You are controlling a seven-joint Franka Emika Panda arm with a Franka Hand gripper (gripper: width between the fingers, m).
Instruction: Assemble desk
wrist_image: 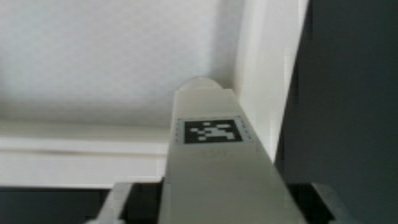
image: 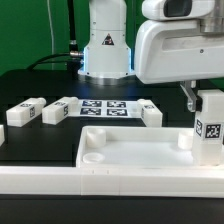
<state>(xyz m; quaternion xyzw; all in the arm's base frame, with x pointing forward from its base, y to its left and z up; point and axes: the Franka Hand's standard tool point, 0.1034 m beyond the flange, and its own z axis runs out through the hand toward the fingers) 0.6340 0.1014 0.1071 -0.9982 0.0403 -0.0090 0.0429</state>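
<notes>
The white tray-like tabletop point(image: 130, 152) lies near the front of the black table, rim up. My gripper point(image: 208, 98) is shut on a white square leg point(image: 209, 128) with a tag, held upright over the tabletop's corner at the exterior view's right. In the wrist view the leg point(wrist_image: 217, 150) runs out from between the fingers point(wrist_image: 128, 205) toward the tabletop's corner rim point(wrist_image: 267, 70). Three other legs lie on the table: two at the exterior view's left point(image: 24, 111) point(image: 58, 108) and one behind the tabletop point(image: 150, 111).
The marker board point(image: 105, 106) lies flat in front of the robot base point(image: 105, 50). A long white border rail point(image: 100, 182) runs along the table's front edge, just in front of the tabletop.
</notes>
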